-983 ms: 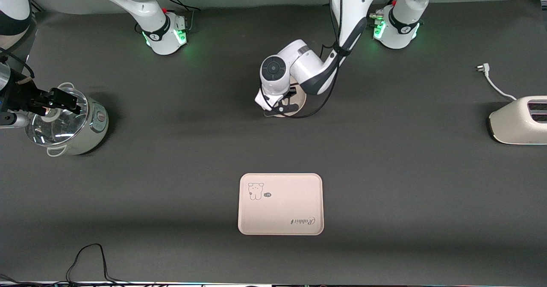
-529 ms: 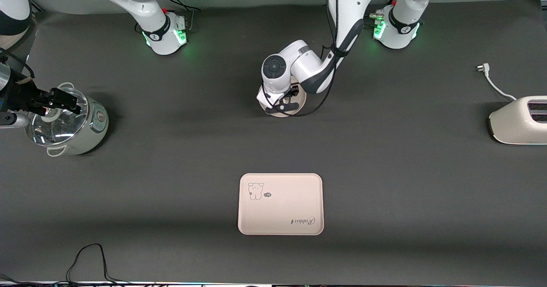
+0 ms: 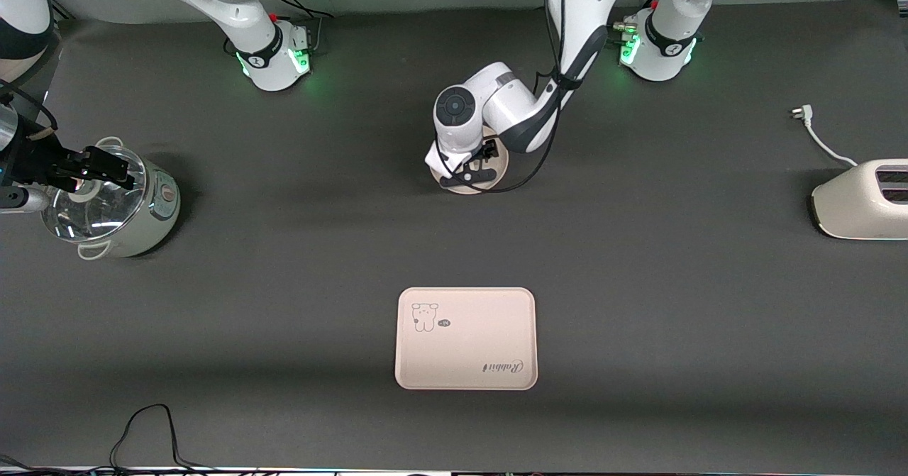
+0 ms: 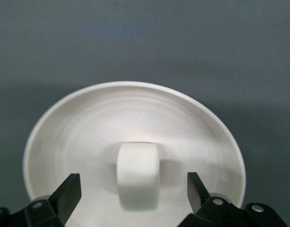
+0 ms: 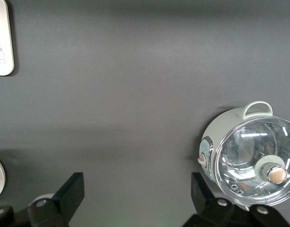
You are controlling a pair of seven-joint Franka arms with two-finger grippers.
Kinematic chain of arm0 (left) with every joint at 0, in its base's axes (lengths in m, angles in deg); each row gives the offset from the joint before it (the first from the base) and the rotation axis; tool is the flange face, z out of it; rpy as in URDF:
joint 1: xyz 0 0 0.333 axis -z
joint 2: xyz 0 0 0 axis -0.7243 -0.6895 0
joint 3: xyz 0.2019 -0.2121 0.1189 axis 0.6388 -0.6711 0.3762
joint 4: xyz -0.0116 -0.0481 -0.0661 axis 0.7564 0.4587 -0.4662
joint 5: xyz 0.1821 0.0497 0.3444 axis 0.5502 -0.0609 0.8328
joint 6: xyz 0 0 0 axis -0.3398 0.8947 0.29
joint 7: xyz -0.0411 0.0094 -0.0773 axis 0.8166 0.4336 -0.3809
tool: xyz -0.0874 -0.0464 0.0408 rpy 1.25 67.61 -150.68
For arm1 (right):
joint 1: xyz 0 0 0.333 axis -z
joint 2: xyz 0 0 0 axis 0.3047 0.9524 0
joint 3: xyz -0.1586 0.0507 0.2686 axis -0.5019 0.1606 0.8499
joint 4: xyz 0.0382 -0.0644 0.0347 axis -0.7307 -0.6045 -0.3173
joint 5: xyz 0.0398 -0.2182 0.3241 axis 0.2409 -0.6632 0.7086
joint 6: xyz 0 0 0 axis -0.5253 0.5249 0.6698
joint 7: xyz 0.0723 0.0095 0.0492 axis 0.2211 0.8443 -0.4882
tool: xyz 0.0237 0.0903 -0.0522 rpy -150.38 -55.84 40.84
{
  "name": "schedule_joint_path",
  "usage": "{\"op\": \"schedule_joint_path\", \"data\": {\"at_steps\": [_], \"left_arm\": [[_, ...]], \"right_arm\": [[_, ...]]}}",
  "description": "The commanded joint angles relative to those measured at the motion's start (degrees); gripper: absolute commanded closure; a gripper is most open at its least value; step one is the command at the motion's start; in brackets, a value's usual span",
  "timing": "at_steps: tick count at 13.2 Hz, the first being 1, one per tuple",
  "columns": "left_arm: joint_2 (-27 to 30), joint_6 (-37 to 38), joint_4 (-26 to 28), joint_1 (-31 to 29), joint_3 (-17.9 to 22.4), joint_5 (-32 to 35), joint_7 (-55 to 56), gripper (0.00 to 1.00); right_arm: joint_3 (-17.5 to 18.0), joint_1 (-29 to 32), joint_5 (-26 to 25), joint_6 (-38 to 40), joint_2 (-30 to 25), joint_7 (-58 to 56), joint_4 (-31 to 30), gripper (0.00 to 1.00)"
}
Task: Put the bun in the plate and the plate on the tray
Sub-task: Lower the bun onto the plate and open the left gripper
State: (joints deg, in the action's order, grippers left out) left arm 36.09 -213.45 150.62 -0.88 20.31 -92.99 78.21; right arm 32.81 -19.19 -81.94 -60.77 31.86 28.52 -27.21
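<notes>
The bun (image 4: pixel 137 175) has just been released into the plate (image 4: pixel 78 123) near the table's robot-side edge; left gripper (image 4: pixel 134 196) fingers are now spread apart around it. The plate must next be carried to the tray (image 3: pixel 466 338), which lies by the camera-side edge. The right gripper (image 5: pixel 135 198) is held open, waiting above the cooker (image 3: pixel 117 210).

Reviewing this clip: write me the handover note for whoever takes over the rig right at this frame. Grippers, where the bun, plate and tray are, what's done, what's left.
Left gripper: open, low over the plate, fingers on either side of the bun with gaps showing; nothing held.
Right gripper: open and empty, waiting up over the table near the lidded pot at the right arm's end.
Bun: lying in the plate.
Plate: on the table mid-table, near the arm bases.
Tray: bare, nearer the front camera than the plate.
Done: bun in plate.
Left: lift the plate and set it on the tray.
</notes>
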Motion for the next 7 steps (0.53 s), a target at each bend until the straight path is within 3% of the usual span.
{"op": "schedule_joint_path", "data": {"at_steps": [1, 5, 7], "left_arm": [[8.4, 6.1, 0.84, -3.76, 0.41, 0.61, -1.05, 0.0], [17.29, 16.46, -3.01, -11.4, 0.67, 0.69, -8.16, 0.0], [19.23, 24.01, -7.75, -17.46, 0.67, 1.92, -11.94, 0.0]], "right_arm": [[0.52, 0.22, -0.38, -0.09, -0.33, 0.25, -0.16, 0.0], [0.69, -2.76, -0.29, -0.27, -0.68, 1.04, -0.78, 0.0], [0.69, -5.13, 1.72, -0.18, -0.94, 4.71, -1.3, 0.0]]}}
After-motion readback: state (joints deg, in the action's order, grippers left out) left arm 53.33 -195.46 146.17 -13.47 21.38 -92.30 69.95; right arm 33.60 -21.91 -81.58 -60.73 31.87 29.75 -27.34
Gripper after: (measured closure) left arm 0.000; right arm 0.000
